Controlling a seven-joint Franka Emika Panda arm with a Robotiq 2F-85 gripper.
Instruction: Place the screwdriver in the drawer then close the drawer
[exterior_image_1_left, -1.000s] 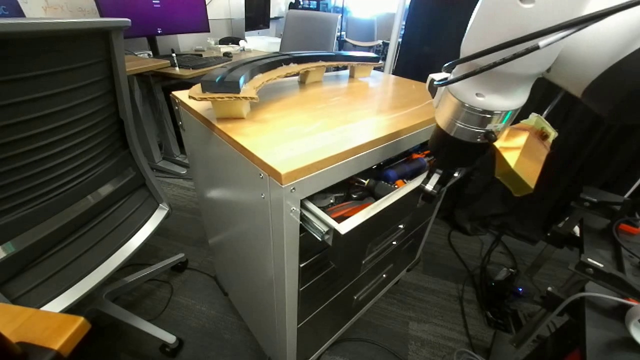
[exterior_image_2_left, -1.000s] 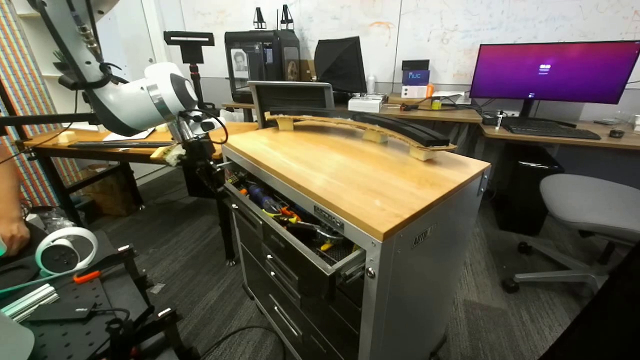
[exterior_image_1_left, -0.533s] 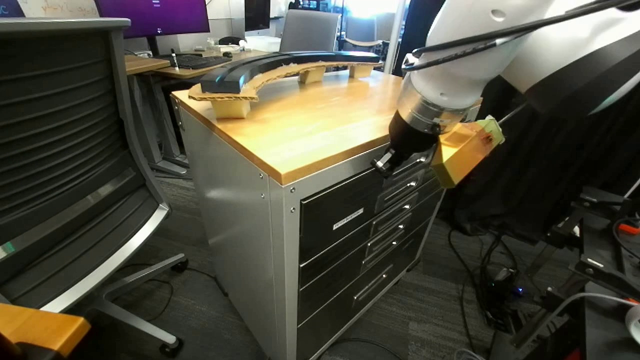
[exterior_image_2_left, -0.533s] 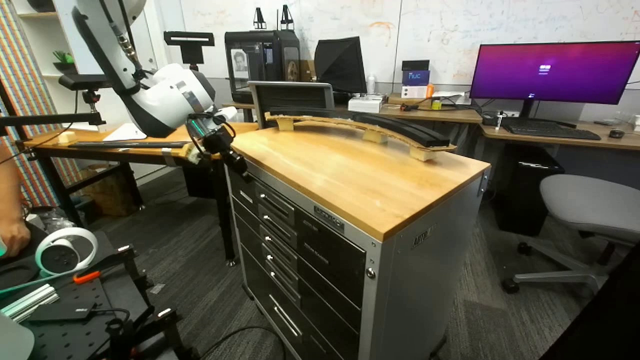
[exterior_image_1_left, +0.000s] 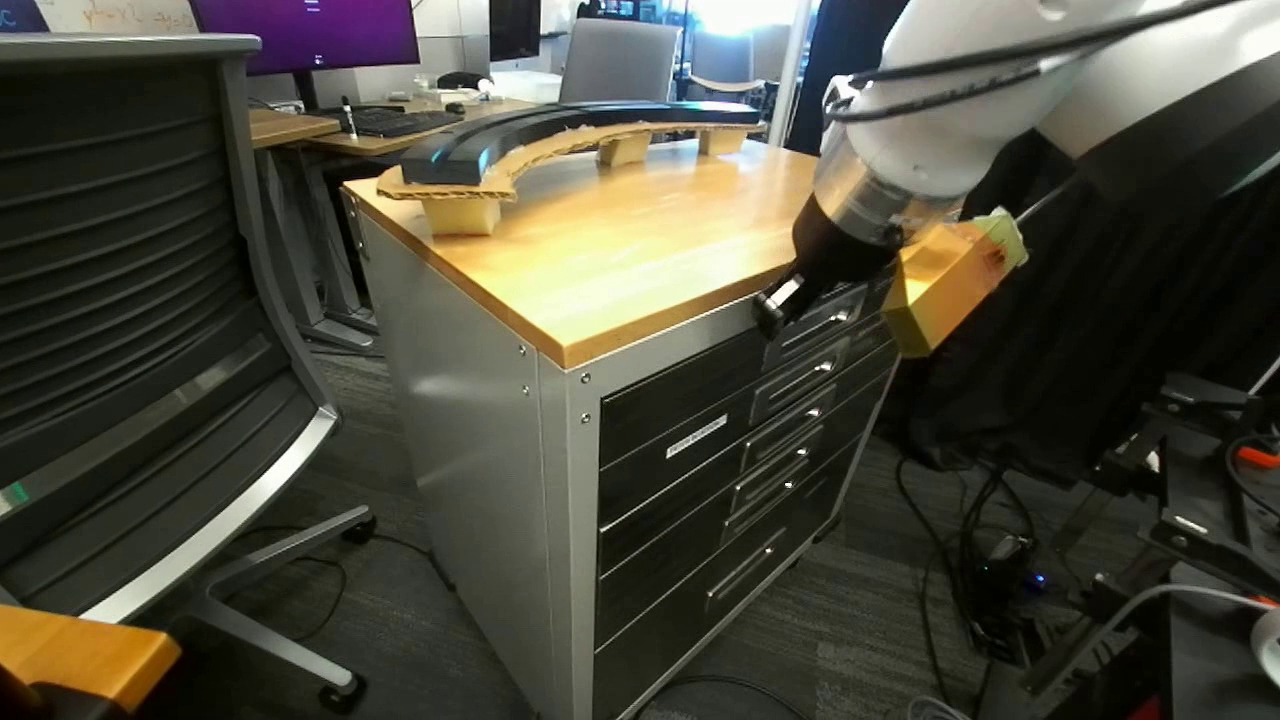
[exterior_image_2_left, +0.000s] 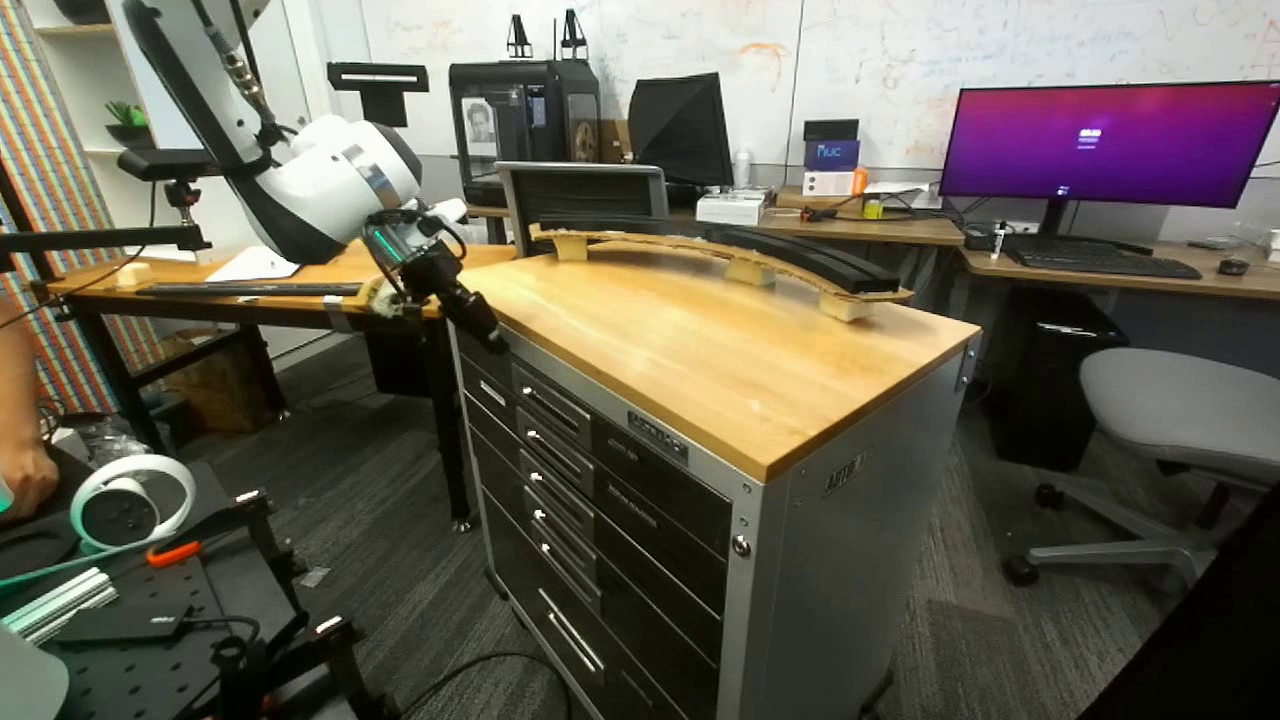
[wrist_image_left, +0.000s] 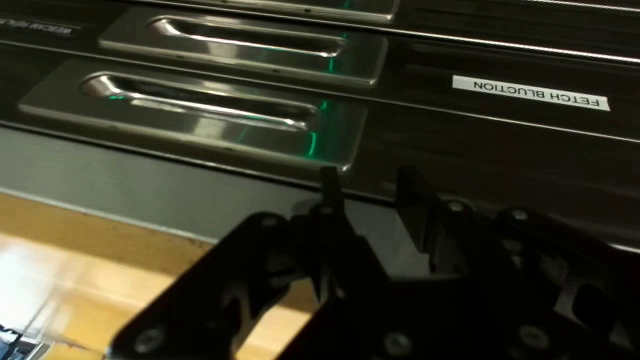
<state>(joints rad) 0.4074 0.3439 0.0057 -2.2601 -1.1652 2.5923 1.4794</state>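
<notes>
Dark grey metal, the drawer (wrist_image_left: 387, 147) sits just ahead of my gripper (wrist_image_left: 367, 175), uppermost in the cabinet (exterior_image_1_left: 470, 400) and flush with the lower drawers (exterior_image_2_left: 655, 595). Where the screwdriver is, I cannot make out. My fingers (wrist_image_left: 412, 205) are spread, and through their gap I see the cabinet's grey frame (wrist_image_left: 125, 175) and the drawer's edge; I cannot judge whether a tip touches either. The drawer's handle (wrist_image_left: 202, 104) lies near my fingertips, to their left in the wrist view, which stands upside down. Next along from my fingertips, the nearest of the lower drawers bears a white label (wrist_image_left: 531, 93), its letters inverted.

Beside my gripper spreads the wooden top (exterior_image_2_left: 720, 370). On it, well apart from my fingers, a curved black piece (exterior_image_1_left: 570, 125) lies on cardboard (exterior_image_1_left: 497, 183), with foam blocks (exterior_image_1_left: 462, 217) beneath. In an exterior view, a yellowish block (exterior_image_1_left: 945, 290) sits close beside my gripper's base, and dark cloth (exterior_image_1_left: 1050, 410) hangs beyond it; my white arm (exterior_image_2_left: 330, 190) slants above. Well apart from my gripper, past the cabinet, are a black chair (exterior_image_1_left: 120, 280), a grey chair (exterior_image_2_left: 1170, 400) and, in both exterior views, a purple-lit monitor (exterior_image_2_left: 1105, 145). Also well apart, at an exterior view's edge, a person's hand (exterior_image_2_left: 28, 478) shows near a black board (exterior_image_2_left: 125, 675) with rows of holes.
</notes>
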